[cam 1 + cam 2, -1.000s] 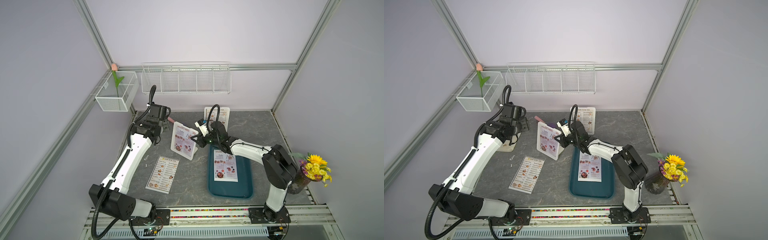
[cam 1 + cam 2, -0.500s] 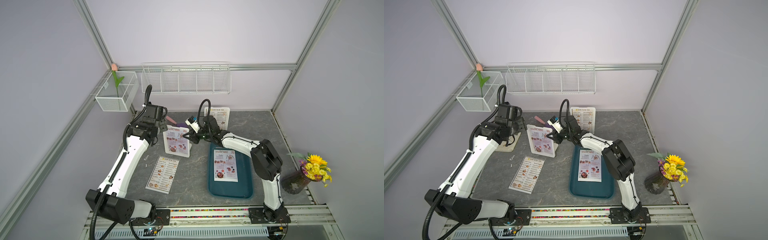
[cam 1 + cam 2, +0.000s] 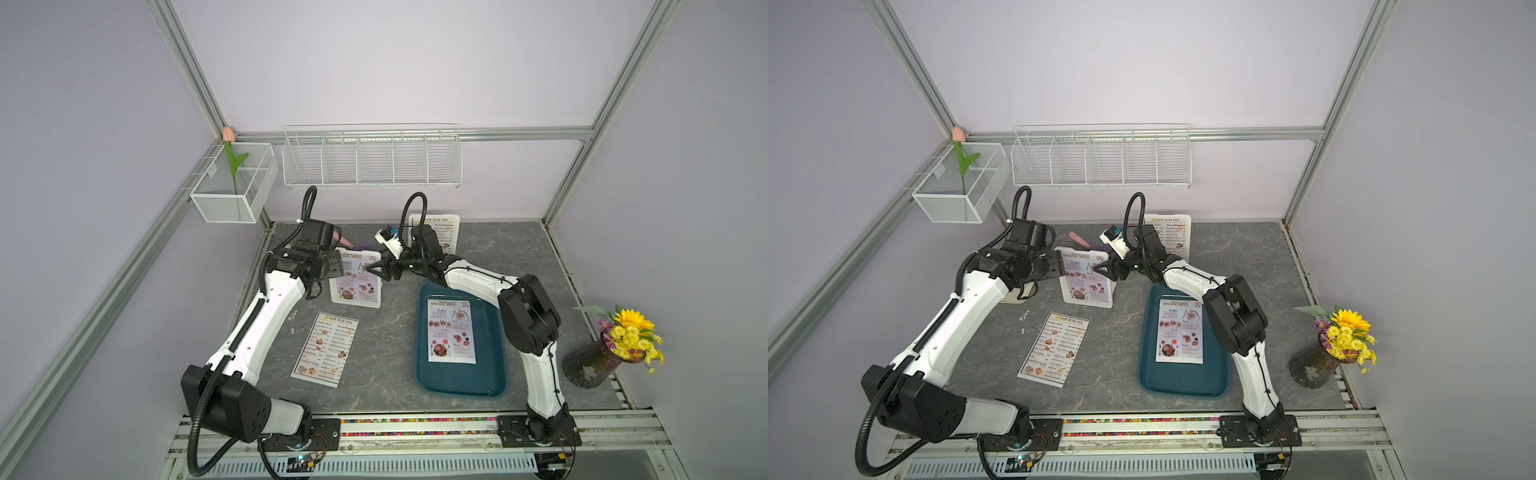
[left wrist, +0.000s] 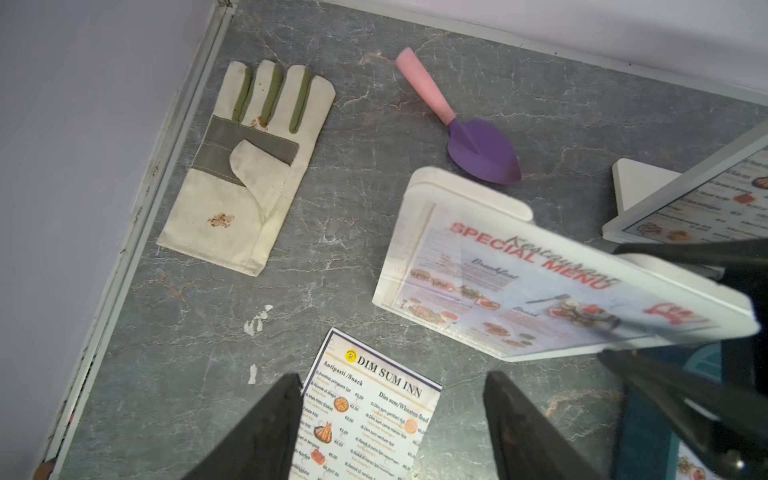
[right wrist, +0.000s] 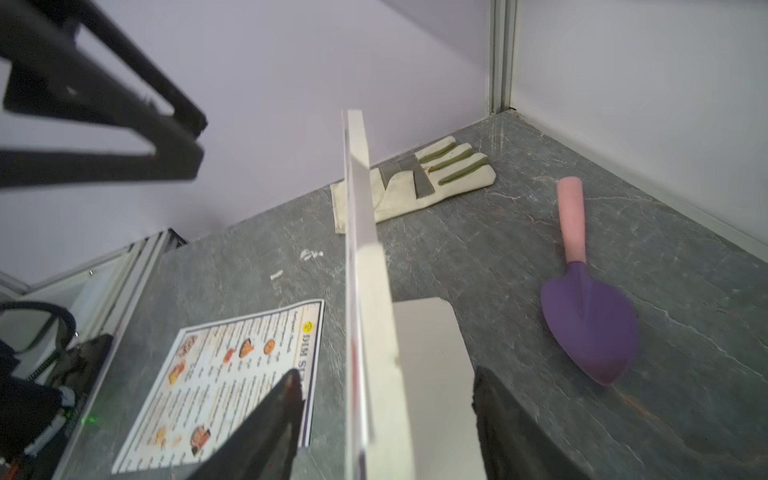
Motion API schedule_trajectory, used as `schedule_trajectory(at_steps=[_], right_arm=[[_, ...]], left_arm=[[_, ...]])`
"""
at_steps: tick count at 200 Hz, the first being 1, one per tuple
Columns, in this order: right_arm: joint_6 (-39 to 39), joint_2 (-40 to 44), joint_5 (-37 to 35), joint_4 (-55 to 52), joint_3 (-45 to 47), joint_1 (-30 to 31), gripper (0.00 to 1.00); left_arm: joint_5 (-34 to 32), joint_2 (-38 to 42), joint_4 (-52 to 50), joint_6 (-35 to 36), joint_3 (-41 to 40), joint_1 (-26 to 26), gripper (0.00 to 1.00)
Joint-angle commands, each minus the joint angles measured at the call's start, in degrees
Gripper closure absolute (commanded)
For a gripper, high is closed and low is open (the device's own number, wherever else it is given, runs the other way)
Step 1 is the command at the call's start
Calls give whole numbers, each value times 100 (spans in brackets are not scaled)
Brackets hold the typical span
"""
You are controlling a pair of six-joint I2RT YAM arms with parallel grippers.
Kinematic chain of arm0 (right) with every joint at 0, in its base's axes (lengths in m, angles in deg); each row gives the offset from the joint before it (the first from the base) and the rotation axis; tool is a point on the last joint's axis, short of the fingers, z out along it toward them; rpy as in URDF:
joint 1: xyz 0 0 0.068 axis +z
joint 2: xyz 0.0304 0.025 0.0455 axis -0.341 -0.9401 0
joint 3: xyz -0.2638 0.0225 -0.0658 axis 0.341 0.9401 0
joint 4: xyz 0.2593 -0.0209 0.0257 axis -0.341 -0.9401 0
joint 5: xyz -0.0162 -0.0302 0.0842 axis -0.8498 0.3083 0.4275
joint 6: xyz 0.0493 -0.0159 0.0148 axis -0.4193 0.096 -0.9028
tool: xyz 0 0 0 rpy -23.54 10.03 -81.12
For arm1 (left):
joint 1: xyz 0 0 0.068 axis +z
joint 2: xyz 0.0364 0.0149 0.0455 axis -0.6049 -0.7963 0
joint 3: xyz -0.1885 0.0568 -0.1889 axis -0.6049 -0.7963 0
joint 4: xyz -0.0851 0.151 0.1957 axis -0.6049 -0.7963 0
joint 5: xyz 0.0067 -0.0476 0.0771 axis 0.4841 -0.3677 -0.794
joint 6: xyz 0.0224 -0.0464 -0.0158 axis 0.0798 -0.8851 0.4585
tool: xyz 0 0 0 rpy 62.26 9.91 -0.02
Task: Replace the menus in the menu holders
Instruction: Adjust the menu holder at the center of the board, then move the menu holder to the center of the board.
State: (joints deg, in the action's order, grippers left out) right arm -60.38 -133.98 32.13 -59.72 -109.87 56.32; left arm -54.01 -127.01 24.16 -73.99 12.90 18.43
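At the back of the grey table (image 3: pixel 386 345), both grippers stand spread beside the front menu holder (image 3: pixel 357 304), neither clamping it.
The front menu holder stands tilted with a SPECIAL MENU sheet (image 3: pixel 353 276) inside. The right gripper (image 5: pixel 384 374) straddles its side edge with fingers wide and clear of it. The left gripper (image 4: pixel 390 378) is spread and empty near the opposite edge. The rear menu holder (image 3: pixel 456 232) and its DIM SUM INN sheet (image 3: pixel 446 227) are partly hidden by the right arm. A loose DIM SUM INN sheet (image 3: pixel 326 349) lies flat, and another SPECIAL MENU sheet (image 3: pixel 451 330) lies in the teal tray (image 3: pixel 461 382). The left arm mostly covers a work glove (image 4: pixel 249 166) in both top views; the trowel (image 4: pixel 482 153) is only partly visible there.
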Motion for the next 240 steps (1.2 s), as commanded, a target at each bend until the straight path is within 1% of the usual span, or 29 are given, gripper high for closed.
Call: schedule_trajectory(at_steps=[1, 21, 32, 46, 63, 78, 98, 138, 173, 192, 211, 219, 222, 240], right_arm=[[-279, 677, -96, 394, 470, -140, 27], [-250, 1161, -296, 102, 825, -162, 24], [-318, 1431, -525, 25, 1025, -197, 22], [-362, 1706, -656, -305, 1108, -277, 21], [-439, 2000, -1109, -782, 1095, -346, 20], [-513, 2232, -1653, -1222, 1098, -385, 18], [-557, 2519, -1886, -1515, 1285, -532, 18], [-481, 3081, -2271, -2085, 1770, -1060, 16], [-500, 3197, -2243, -2150, 2018, -1812, 15], [-469, 3054, -2225, -2104, 2029, -2126, 14], [-512, 2806, -2010, -1965, 1990, -2411, 14], [-518, 2704, -1853, -1899, 1961, -2425, 14], [-511, 2667, -1796, -1868, 1951, -2578, 14], [-305, 2425, -1561, -1772, 1827, -2706, 13]], left_arm=[[285, 118, -101, -115, 295, 15, 28], [431, 310, 48, -214, 138, 3, 28], [428, 370, 12, -249, 88, -24, 28], [402, 432, -81, -262, 38, -86, 28], [381, 470, -192, -230, -5, -213, 28], [375, 477, -254, -153, 8, -420, 28], [397, 475, -177, -101, 25, -777, 28], [581, 331, 61, -101, -10, -1203, 28], [853, 75, 415, -33, 14, -1321, 28], [817, -37, 480, 78, 118, -1321, 28], [684, -81, 450, 233, 263, -1322, 28], [647, -93, 438, 287, 310, -1321, 28], [628, -95, 438, 310, 320, -1324, 28], [571, -120, 427, 387, 369, -1321, 27]])
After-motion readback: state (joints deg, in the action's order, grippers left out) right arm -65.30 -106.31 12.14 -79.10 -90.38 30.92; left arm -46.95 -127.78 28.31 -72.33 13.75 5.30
